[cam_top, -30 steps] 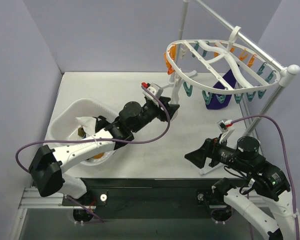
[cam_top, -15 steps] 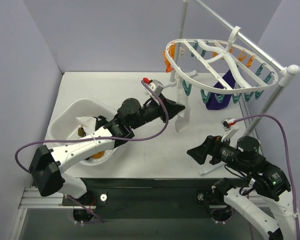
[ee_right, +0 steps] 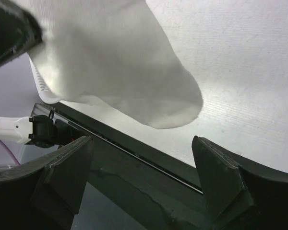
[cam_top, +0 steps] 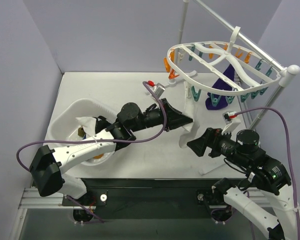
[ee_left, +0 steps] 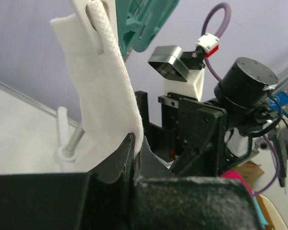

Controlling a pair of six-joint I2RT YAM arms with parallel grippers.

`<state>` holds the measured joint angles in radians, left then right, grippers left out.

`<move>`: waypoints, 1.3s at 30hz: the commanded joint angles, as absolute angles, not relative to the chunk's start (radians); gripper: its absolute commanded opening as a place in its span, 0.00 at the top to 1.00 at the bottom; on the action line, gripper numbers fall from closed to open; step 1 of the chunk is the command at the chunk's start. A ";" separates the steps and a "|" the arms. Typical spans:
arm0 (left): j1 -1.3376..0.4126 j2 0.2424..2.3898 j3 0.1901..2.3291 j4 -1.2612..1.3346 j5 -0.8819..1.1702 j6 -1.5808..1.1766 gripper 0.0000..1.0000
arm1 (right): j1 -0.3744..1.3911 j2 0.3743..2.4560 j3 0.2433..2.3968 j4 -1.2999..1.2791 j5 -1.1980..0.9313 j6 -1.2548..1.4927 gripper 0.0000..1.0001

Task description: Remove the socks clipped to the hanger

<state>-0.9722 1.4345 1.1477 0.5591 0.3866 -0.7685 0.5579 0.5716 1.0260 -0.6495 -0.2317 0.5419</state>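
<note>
Two socks hang from the hanger (cam_top: 210,42), a white plastic oval ring with cross ribs and small teal and orange clips around its rim. One, a white sock (cam_top: 188,100), hangs at the ring's near left edge with its long axis close to vertical, top pinched in a white clip (ee_left: 149,24) and rounded toe pointing down at the table (cam_top: 115,90). Its fabric is soft, nubbly knit, limp and slightly folded. The left gripper (cam_top: 187,121) is clamped on the sock about midway down, its black jaws pressed together with the cloth between them. The right gripper (cam_top: 192,145) sits just below and beside the toe, jaws spread wide and holding nothing. A dark purple sock (cam_top: 216,102) dangles farther right, also pointing down.
</note>
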 commanded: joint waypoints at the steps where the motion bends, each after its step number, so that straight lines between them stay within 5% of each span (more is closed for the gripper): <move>1: -1.014 1.437 1.147 0.660 0.437 -0.845 1.00 | 0.561 0.584 1.035 -0.540 -0.308 0.522 0.13; 16: -1.066 1.460 1.152 0.693 0.449 -0.911 1.00 | 0.561 0.539 0.991 -0.503 -0.318 0.503 0.20; 30: -1.098 1.494 1.161 0.703 0.439 -0.939 1.00 | 0.561 0.514 0.956 -0.442 -0.275 0.549 1.00; 35: -1.100 1.483 1.166 0.672 0.430 -0.913 1.00 | 0.561 0.479 0.920 -0.451 -0.304 0.554 1.00; 37: -1.098 1.473 1.170 0.646 0.431 -0.897 1.00 | 0.561 0.463 0.916 -0.491 -0.304 0.539 0.89; 39: -1.098 1.463 1.184 0.618 0.434 -0.884 1.00 | 0.561 0.457 0.928 -0.558 -0.267 0.512 0.68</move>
